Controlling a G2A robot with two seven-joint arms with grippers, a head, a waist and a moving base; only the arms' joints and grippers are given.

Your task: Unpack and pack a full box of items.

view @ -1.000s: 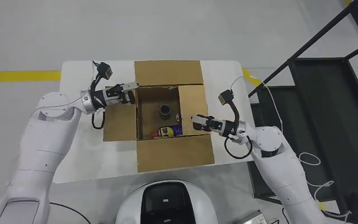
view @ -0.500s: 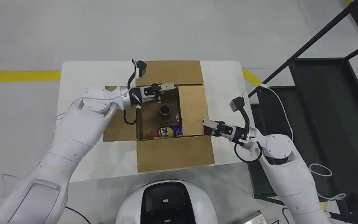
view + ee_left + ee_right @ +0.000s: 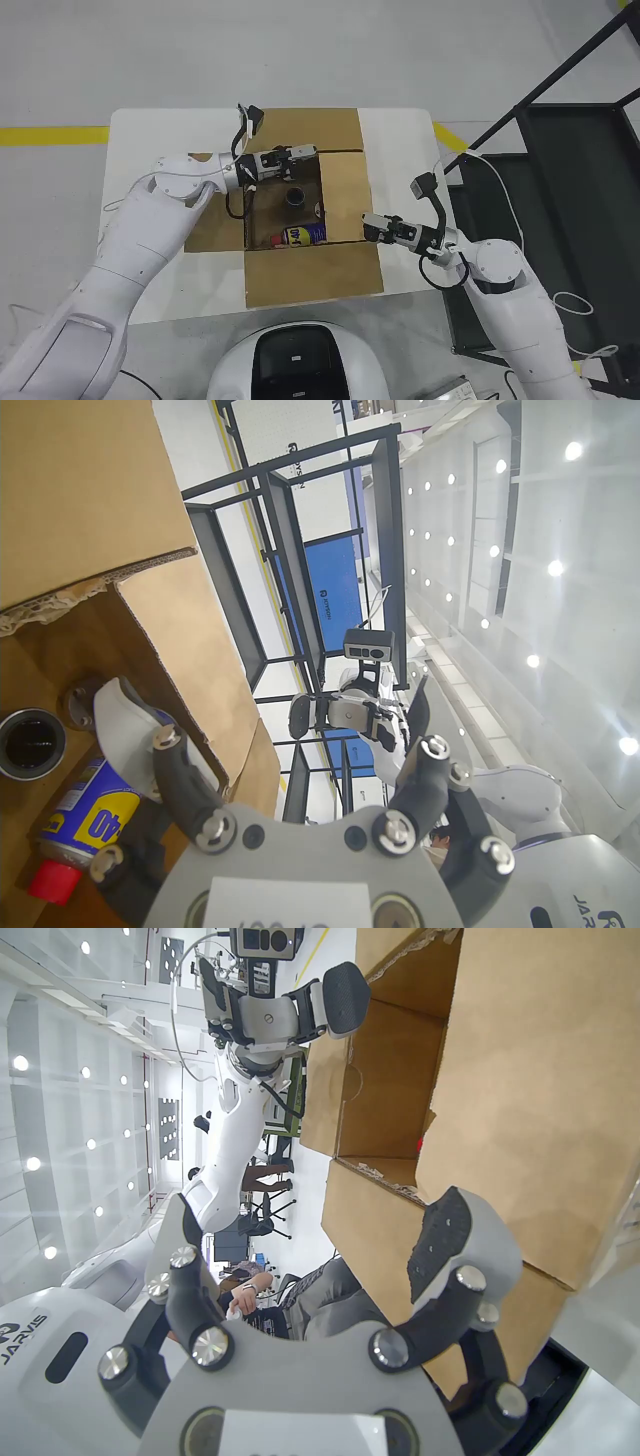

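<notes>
An open cardboard box [image 3: 300, 130] stands mid-table with its flaps spread flat. Inside lie a blue-and-yellow spray can [image 3: 300, 234] with a red cap and a dark open-topped cylinder [image 3: 295, 197]. My left gripper [image 3: 300, 155] hangs open over the box's far inner edge, toward the right, holding nothing. In the left wrist view the gripper [image 3: 270, 725] has the spray can [image 3: 85, 805] and the cylinder [image 3: 31, 742] below one finger. My right gripper [image 3: 370, 225] is open at the box's right flap. In the right wrist view the gripper [image 3: 310, 1233] has one pad [image 3: 442, 1233] against the cardboard [image 3: 500, 1078].
The white table [image 3: 140, 150] has bare room left and right of the box. A black metal rack [image 3: 560, 200] stands close to the table's right side. A yellow line [image 3: 50, 135] runs along the floor at the left.
My left gripper has swung from above the left flap to over the box opening. My right gripper has drawn back a little toward the right flap's outer edge.
</notes>
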